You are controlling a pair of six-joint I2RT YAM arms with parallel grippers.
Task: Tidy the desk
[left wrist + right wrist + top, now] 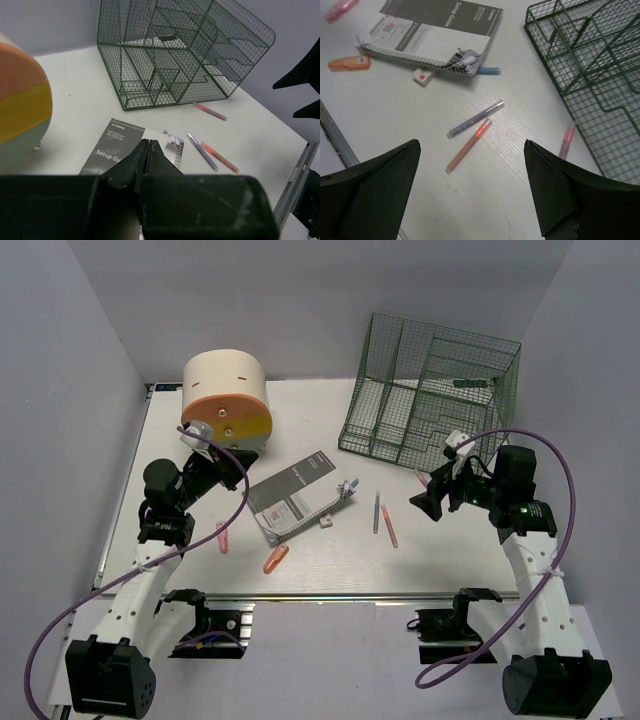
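White desk fills the floor of a grey-walled booth, with a metal rail on its near edge, below both arms. Left gripper has jaws pressed together, nothing between them, and hangs above the desk. Its tips are high up by the far left side of a grey Setup Guide booklet. Right gripper has jaws spread wide, empty, off the surface. An orange pen lies in line with the gap between the right jaws, and a grey-purple pen lies just past it, the two close together at one end. A pink pen lies outside the right jaw's right finger, beside the rack. Beyond the right jaws and to their left are a small white eraser, an orange marker, and a blue pen sticking out from under the booklet. The green wire rack is far ahead of the left jaws. The cream-and-orange drawer box is to the left of the left jaws.
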